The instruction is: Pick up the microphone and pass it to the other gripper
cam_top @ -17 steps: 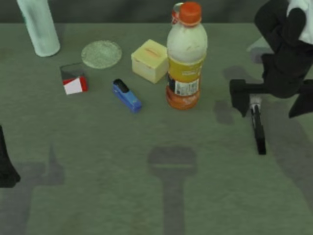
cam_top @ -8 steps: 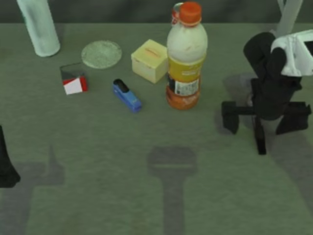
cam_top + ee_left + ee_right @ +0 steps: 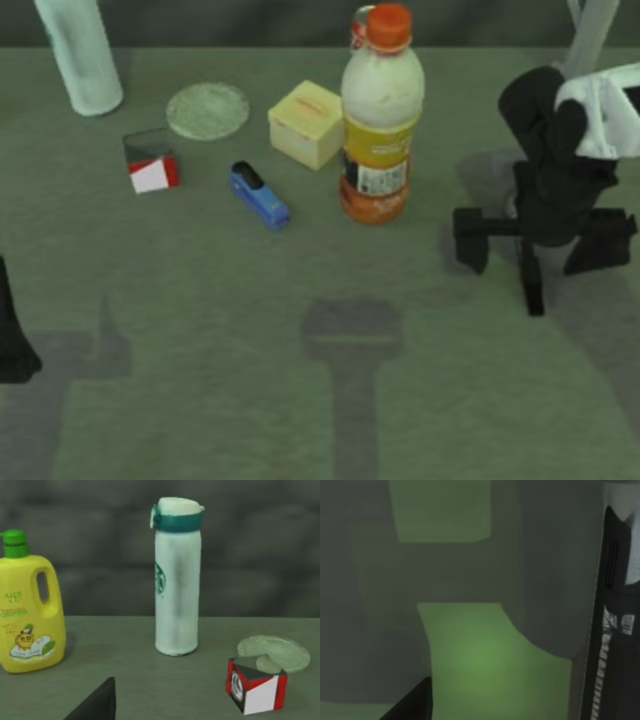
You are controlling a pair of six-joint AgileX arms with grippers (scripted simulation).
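Note:
The microphone (image 3: pixel 533 285) lies on the table at the right. Only its slim black handle shows in the top view, because the right arm covers the head. My right gripper (image 3: pixel 535 252) hangs over it, open wide, one finger on each side of the handle and not touching it. The right wrist view has the black handle (image 3: pixel 612 645) running along one edge and one dark finger (image 3: pixel 415 705) over green table. My left gripper (image 3: pixel 10 345) is parked at the table's left edge, open, with a single finger (image 3: pixel 97 705) in the left wrist view.
An orange-capped bottle (image 3: pixel 380 130) stands left of the right gripper. A yellow box (image 3: pixel 308 122), a blue stapler (image 3: pixel 260 196), a round pad (image 3: pixel 207 110), a red-and-white cube (image 3: pixel 152 168) and a white flask (image 3: pixel 80 55) sit at the back left. A yellow jug (image 3: pixel 30 620) is in the left wrist view.
Over the last second my right gripper swung toward the table's front and came over the microphone handle, fingers still spread. In the last half second it barely moved. The left arm stayed still.

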